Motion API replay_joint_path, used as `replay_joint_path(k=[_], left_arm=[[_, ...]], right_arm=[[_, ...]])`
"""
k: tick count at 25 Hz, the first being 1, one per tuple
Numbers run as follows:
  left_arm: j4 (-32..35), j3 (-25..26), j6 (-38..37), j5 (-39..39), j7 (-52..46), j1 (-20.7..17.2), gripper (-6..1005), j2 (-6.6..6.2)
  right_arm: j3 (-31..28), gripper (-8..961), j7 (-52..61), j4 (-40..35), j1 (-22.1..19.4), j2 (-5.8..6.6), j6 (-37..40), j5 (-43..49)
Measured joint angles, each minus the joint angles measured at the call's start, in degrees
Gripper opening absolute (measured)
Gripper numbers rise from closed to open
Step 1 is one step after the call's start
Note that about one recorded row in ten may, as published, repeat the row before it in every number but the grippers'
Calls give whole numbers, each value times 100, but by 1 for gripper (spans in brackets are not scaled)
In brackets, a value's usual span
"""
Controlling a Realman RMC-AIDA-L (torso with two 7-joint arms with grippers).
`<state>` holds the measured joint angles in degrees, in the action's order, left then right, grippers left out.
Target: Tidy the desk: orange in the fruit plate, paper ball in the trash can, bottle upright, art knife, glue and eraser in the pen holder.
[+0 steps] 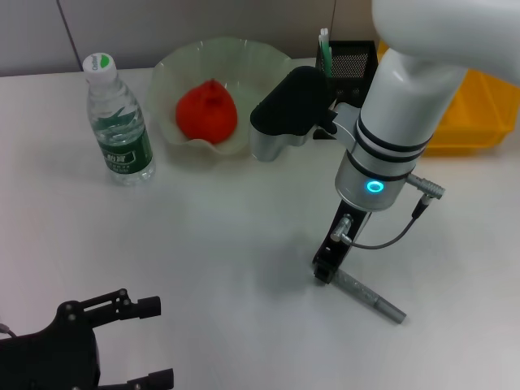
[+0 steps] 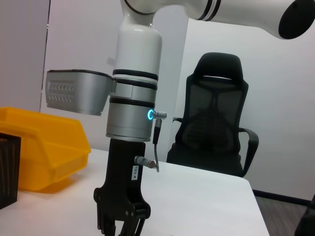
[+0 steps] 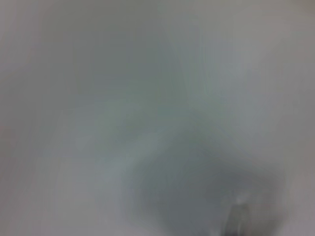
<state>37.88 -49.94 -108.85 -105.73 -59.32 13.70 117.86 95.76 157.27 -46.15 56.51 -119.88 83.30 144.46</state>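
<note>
one bottle [image 1: 119,122], one orange [image 1: 206,110], one art knife [image 1: 370,296].

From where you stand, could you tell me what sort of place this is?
Probably an office: a white desk, a black mesh chair behind it, and a pen holder beside a yellow bin. The right gripper works low over the desk.

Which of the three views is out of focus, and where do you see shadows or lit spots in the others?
Right wrist view: blurred throughout, only grey-white smears. Head view: sharp; the right gripper casts a soft shadow on the table beside the art knife, and a cyan ring glows on the wrist. Left wrist view: sharp, evenly lit, the same ring glowing.
</note>
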Motion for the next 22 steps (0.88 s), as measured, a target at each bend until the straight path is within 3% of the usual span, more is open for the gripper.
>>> replay_joint_path(k=[11,17,22], left_arm=[[0,26,-23,0,0,-8,802,0],[0,44,-31,0,2,-14,802,0],[0,46,-32,0,5,-21,802,0]], right_arm=[[-148,160,-5,-434,-79,40,238,-49],[-1390,126,-212,-1797,-391,79,827,570],[-2592,126,-797,-2965,-666,95,782,775]])
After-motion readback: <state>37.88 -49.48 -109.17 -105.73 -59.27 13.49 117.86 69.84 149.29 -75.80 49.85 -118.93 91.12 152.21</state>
